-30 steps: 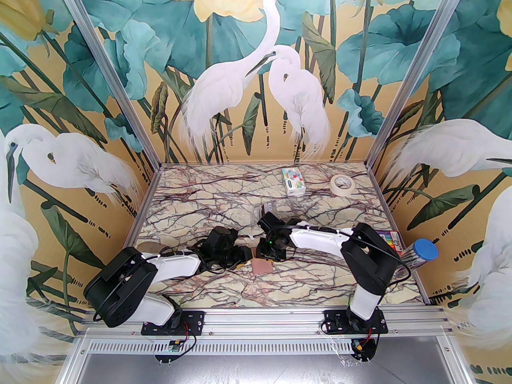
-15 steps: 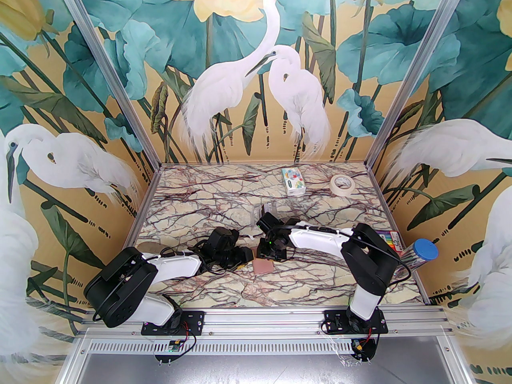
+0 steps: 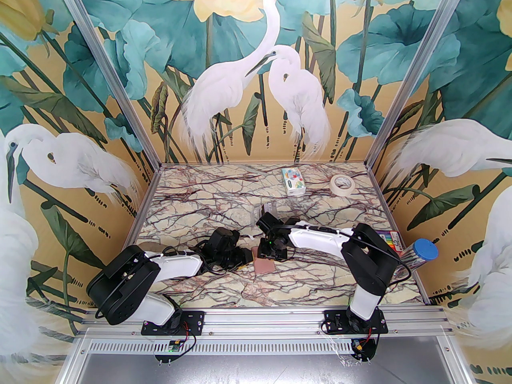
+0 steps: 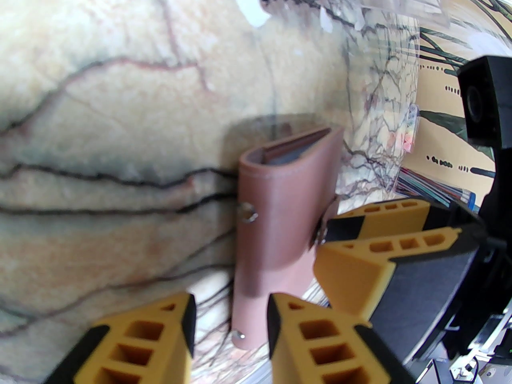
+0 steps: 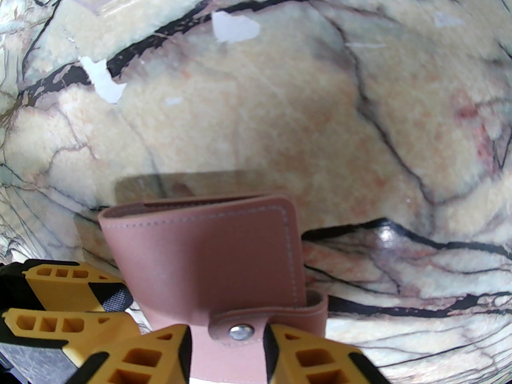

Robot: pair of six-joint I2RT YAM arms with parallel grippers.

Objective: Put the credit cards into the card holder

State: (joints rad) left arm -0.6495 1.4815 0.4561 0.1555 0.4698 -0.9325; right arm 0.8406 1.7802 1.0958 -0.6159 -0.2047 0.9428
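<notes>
The left gripper (image 3: pixel 245 257) edges right, closing on the card holder (image 3: pixel 265 266), and its arm leans right with it. The right gripper (image 3: pixel 272 253) shifts slightly left.

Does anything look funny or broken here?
Yes. The marble table has ragged white patches, as if its printed skin has chipped off. The pink card holder also gapes open at one end instead of closing flat, with something grey tucked inside.
</notes>
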